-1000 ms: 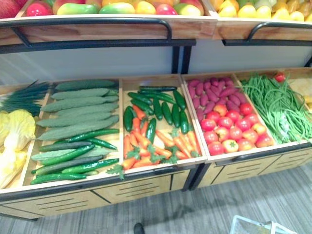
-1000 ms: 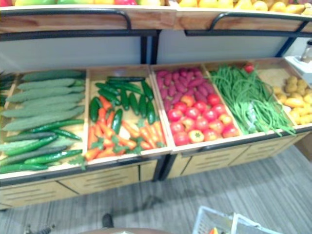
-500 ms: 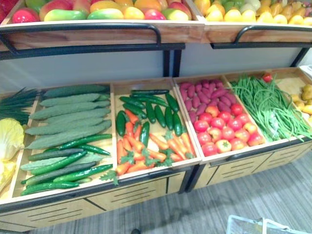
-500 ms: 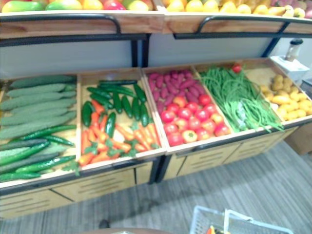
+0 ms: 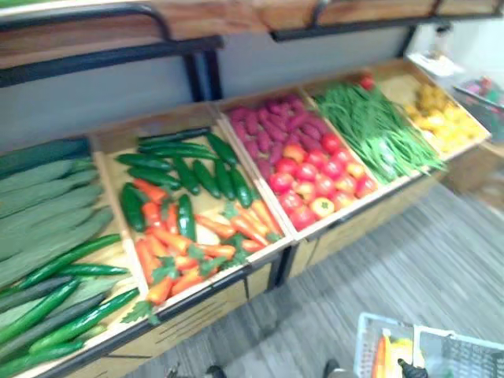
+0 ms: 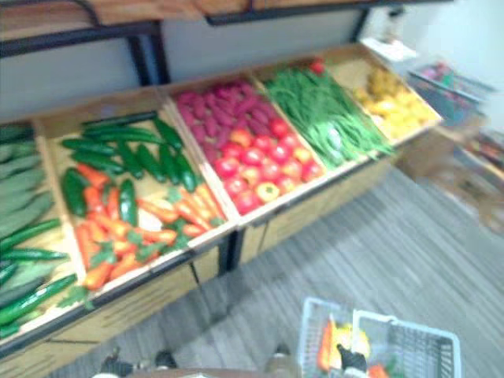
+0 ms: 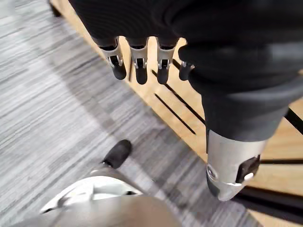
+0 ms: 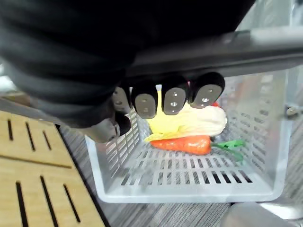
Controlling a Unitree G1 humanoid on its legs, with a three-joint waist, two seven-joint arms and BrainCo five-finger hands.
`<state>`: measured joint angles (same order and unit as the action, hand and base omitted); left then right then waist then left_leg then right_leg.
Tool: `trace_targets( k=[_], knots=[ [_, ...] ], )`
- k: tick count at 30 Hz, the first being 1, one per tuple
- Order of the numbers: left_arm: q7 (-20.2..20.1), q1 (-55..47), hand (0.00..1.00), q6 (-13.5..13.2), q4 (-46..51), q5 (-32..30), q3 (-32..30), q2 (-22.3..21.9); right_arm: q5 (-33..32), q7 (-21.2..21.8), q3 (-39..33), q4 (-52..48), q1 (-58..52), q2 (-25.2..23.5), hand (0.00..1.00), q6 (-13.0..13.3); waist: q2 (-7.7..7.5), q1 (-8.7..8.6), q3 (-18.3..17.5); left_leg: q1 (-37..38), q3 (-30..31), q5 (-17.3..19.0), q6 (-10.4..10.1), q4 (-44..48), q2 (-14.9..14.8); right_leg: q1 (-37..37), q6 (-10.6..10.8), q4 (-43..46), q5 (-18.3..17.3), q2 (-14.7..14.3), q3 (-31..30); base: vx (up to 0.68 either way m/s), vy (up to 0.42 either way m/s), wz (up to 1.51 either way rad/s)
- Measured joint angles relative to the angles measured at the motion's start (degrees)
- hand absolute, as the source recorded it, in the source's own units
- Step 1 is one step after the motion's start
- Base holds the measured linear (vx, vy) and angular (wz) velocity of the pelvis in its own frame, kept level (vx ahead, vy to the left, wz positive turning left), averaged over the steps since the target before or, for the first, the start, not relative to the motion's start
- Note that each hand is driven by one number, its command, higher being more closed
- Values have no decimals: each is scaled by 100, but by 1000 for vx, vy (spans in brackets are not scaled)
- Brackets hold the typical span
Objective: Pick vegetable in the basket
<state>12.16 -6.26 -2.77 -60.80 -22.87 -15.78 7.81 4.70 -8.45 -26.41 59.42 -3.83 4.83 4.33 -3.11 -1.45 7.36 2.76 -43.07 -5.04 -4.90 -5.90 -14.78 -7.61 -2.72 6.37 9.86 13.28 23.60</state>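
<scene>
A white plastic basket (image 6: 409,327) hangs low at the right over the grey floor. My right hand (image 8: 173,99) has its fingers curled round the basket's grey handle (image 8: 265,45). Inside the basket lie an orange carrot (image 8: 182,144) with a green top and a pale yellow leafy vegetable (image 8: 189,123). In the right eye view the carrot (image 6: 325,346) lies flat by the basket's wall. My left hand (image 7: 137,66) hangs beside the wooden stand's base, fingers relaxed and holding nothing.
The sloped wooden stand holds crates of cucumbers (image 5: 47,213), carrots (image 5: 173,252) with green peppers (image 5: 189,169), tomatoes (image 5: 323,173) below purple vegetables (image 5: 268,118), green beans (image 5: 370,130) and yellow produce (image 5: 437,110). Grey plank floor (image 5: 378,268) stretches in front.
The camera has swung right and down, so the stand sits further left and more of the basket shows. Nothing on the stand has moved.
</scene>
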Motion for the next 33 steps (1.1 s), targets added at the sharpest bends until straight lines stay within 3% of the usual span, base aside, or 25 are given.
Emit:
trace_targets(
  k=[1,2,3,6,8,9,10,12,13,18,20,22,24,27,29,31,33],
  knots=[
    [2,-4,0,-30,33,-5,-27,11,1,11,39,2,40,6,100,6,-50,-40,37,75,-240,21,34,18,31,-77,-45,566,-410,144,442,-99,43,-148],
    [8,-8,0,-40,54,-6,-32,17,-11,25,53,6,-21,25,100,16,-93,-71,39,213,-560,50,79,40,81,-81,62,1636,-1061,446,1175,-61,75,-124],
    [7,-37,0,-37,45,-6,-30,19,-29,15,40,127,-1,46,100,2,-94,-94,40,332,-851,68,102,80,76,23,19,2377,-1370,664,1649,-41,60,-118],
    [5,-124,0,-22,35,12,-38,5,-18,28,34,483,154,55,100,-33,-104,-78,40,385,-1502,171,122,543,-117,142,189,2740,-1555,856,1808,-5,-120,-129],
    [-5,-53,0,33,20,23,-197,-63,-21,26,-91,648,250,75,100,-55,-113,-25,94,469,-1858,226,63,882,-272,206,292,2248,-1752,555,1752,-10,-281,-122],
    [-8,-15,0,28,24,24,-251,-245,-22,20,-209,666,233,133,100,-65,62,-3,96,421,-2008,249,32,980,-431,216,301,1803,-1762,218,1621,-90,-307,-104],
    [-8,-6,0,19,37,15,-249,-341,-24,4,-255,665,233,166,100,-70,136,-11,74,424,-2173,238,16,1084,-511,236,470,1338,-1879,-9,1458,-121,-353,-105],
    [-9,59,0,24,13,25,-257,-348,-28,-7,-256,683,213,198,100,-121,199,-21,106,415,-2316,268,-30,1302,-635,259,489,1040,-2024,-173,1354,-128,-260,-64],
    [-5,76,0,23,-16,27,-261,-418,-28,-25,-243,686,34,215,100,-150,327,-71,126,433,-2391,275,-41,1651,-987,307,445,842,-1996,-457,1217,-120,-164,-40],
    [-7,19,0,19,-15,24,-244,-455,-26,-17,-78,676,-143,206,100,-135,473,-256,45,605,-2402,97,77,2620,-1750,509,309,555,-1986,-904,909,-24,-130,-41],
    [-4,-24,0,6,-12,25,-242,-443,-18,-16,71,654,-163,226,100,-100,399,-281,93,602,-2080,-98,115,3065,-1897,591,224,506,-1958,-909,632,13,-66,-64],
    [8,-34,0,-44,-13,27,-226,-437,-11,-20,262,651,-89,286,100,-38,381,-282,102,250,-721,361,-159,3323,-1446,601,187,441,-1909,-775,289,7,18,-85],
    [39,-125,0,-86,12,30,-139,-508,2,-12,272,656,10,379,100,16,377,-209,108,-30,1072,879,-255,2764,-300,651,256,204,-1682,-654,-252,7,88,-113],
    [52,-262,0,-110,38,38,-170,-540,3,-3,340,662,42,389,100,11,392,-107,116,-101,2291,1024,-277,1837,430,701,409,-31,-1525,-761,-806,4,166,-113],
    [51,-300,0,-111,32,37,-214,-560,16,10,453,649,35,424,100,19,450,-79,146,-170,2821,918,-276,1336,598,670,508,-76,-1487,-857,-1061,19,197,-81],
    [44,-286,0,-102,-6,50,-268,-559,37,20,450,647,23,425,100,20,522,-3,136,-120,2771,1080,-110,1144,645,639,709,-241,-1355,-900,-1342,77,265,-67],
    [42,-283,0,-101,-6,50,-270,-519,75,35,454,646,67,317,100,19,395,18,171,-179,2558,1107,-41,1009,783,585,813,-487,-1107,-789,-1463,77,222,-46]
  ],
)
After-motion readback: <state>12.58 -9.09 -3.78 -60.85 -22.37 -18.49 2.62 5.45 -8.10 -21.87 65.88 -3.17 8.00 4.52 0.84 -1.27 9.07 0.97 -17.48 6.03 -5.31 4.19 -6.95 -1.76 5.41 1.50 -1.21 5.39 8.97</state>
